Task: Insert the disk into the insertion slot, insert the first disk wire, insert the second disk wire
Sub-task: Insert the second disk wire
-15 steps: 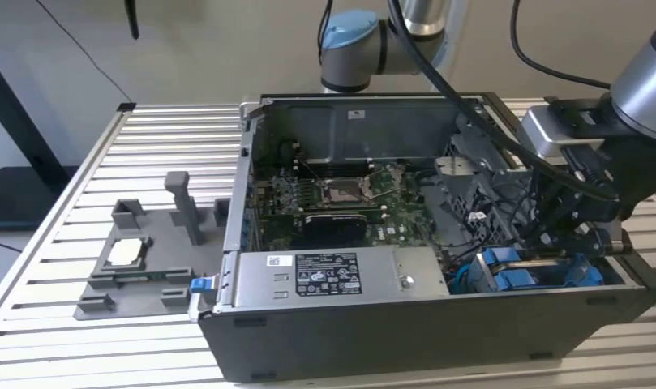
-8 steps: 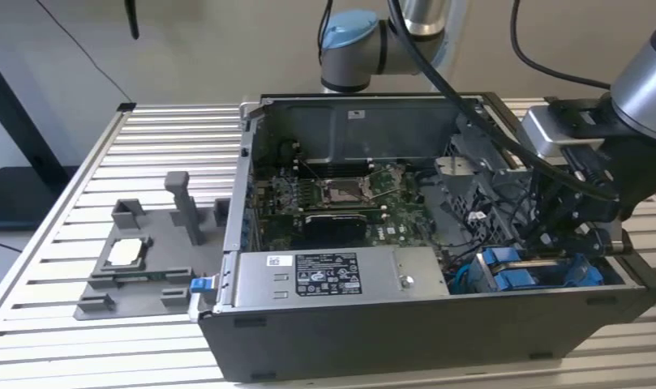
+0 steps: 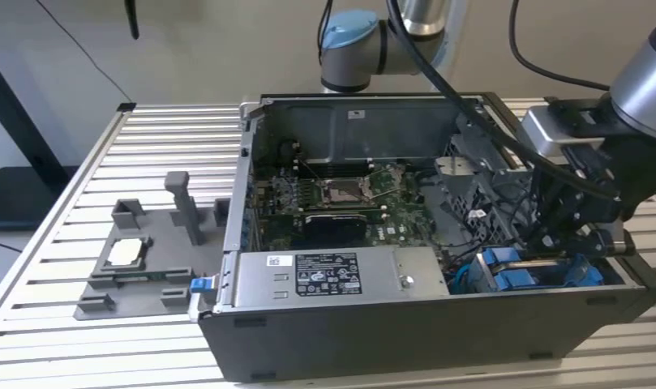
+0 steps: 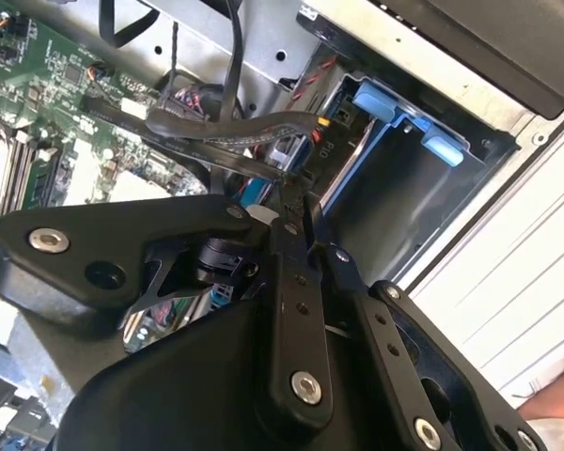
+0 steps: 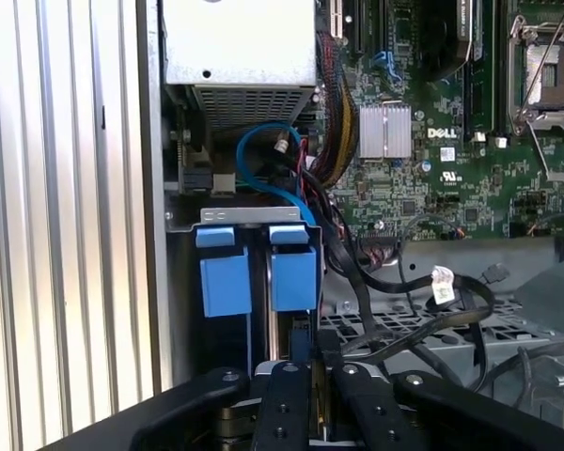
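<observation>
The insertion slot (image 3: 528, 274), a grey bay with blue rails, sits in the near corner of the open computer case at the exterior view's right. Its blue tabs (image 5: 224, 280) show in both wrist views, as does the insertion slot (image 4: 392, 103). I cannot tell whether the disk lies inside it. My gripper (image 3: 546, 243) reaches down into the case just behind the bay. Its fingers (image 5: 291, 395) are pressed together, with the dark end of a disk wire (image 4: 235, 132) at their tips. My gripper (image 4: 299, 202) is beside the bay. A blue wire (image 5: 263, 155) loops toward the bay.
The case (image 3: 414, 340) stands on a slatted metal table (image 3: 165, 146). A grey fixture tray (image 3: 143, 275) with upright posts holds a small flat silver part at the exterior view's left. The motherboard (image 5: 432, 141), black cable bundles (image 5: 357, 272) and the power supply (image 3: 328, 275) crowd the space around the bay.
</observation>
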You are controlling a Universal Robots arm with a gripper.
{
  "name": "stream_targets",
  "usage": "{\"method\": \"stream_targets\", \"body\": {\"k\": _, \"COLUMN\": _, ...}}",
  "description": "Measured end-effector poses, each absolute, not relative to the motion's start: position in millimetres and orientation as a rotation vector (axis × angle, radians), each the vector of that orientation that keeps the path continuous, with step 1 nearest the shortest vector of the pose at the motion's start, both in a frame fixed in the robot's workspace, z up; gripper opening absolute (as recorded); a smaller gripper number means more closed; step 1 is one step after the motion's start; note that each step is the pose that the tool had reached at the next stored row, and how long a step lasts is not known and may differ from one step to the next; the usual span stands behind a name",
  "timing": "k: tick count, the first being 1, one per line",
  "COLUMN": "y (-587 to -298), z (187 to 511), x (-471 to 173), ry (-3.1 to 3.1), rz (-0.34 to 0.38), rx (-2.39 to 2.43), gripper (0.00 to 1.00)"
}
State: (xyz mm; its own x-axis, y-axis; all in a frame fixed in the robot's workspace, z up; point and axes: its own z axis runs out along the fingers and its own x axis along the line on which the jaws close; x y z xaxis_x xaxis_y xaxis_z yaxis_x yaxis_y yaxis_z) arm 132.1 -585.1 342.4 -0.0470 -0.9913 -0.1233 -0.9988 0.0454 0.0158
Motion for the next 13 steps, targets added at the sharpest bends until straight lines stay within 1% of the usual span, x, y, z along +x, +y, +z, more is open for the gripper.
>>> {"method": "stream_targets", "body": {"k": 8, "y": -582.6, "z": 346.7, "x": 132.0, "ry": 2.217, "rz": 0.139, "rx": -2.117, "gripper": 0.16}}
{"method": "stream_targets", "body": {"k": 13, "y": -578.4, "z": 346.9, "x": 132.1, "ry": 2.232, "rz": 0.108, "rx": -2.131, "gripper": 0.16}}
